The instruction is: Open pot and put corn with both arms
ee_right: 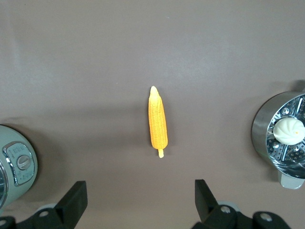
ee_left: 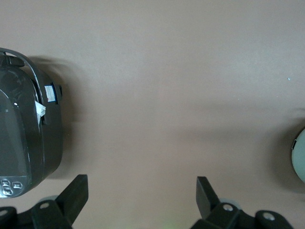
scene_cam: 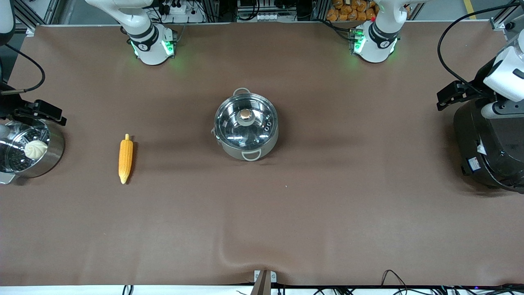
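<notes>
Pot [scene_cam: 246, 126] at table centre, glass lid on. Corn [scene_cam: 125, 158] lies toward the right arm's end, well apart from the pot. Left gripper [ee_left: 142, 195] and right gripper [ee_right: 140, 200] hang high, fingers apart. I would lift the copper knob [scene_cam: 245, 114] squarely first.
</notes>
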`<action>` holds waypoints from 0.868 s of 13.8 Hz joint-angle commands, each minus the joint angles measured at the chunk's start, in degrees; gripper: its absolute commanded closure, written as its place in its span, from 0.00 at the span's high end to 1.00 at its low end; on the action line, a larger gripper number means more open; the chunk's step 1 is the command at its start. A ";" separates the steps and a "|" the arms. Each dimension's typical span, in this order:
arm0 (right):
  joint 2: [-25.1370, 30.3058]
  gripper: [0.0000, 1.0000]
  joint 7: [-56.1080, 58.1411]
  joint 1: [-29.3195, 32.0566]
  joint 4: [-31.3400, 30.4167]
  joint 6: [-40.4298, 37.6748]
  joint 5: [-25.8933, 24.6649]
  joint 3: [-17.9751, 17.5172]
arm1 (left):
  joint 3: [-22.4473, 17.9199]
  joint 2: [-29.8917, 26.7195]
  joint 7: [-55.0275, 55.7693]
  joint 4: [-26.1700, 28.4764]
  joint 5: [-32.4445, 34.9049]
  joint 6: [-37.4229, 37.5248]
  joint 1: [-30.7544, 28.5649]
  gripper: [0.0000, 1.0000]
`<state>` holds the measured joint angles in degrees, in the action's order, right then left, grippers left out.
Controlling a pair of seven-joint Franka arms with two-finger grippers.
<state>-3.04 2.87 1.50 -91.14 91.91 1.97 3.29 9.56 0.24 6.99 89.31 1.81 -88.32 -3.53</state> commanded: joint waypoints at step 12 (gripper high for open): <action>0.14 1.00 0.29 0.95 -7.11 7.38 0.15 -0.39 | 5.81 7.04 16.34 -3.86 -6.03 -2.83 7.63 1.00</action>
<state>-3.31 2.88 1.51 -94.45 95.78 1.97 3.34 13.46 3.61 15.81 89.26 -2.98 -90.95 1.09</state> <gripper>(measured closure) 0.000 0.000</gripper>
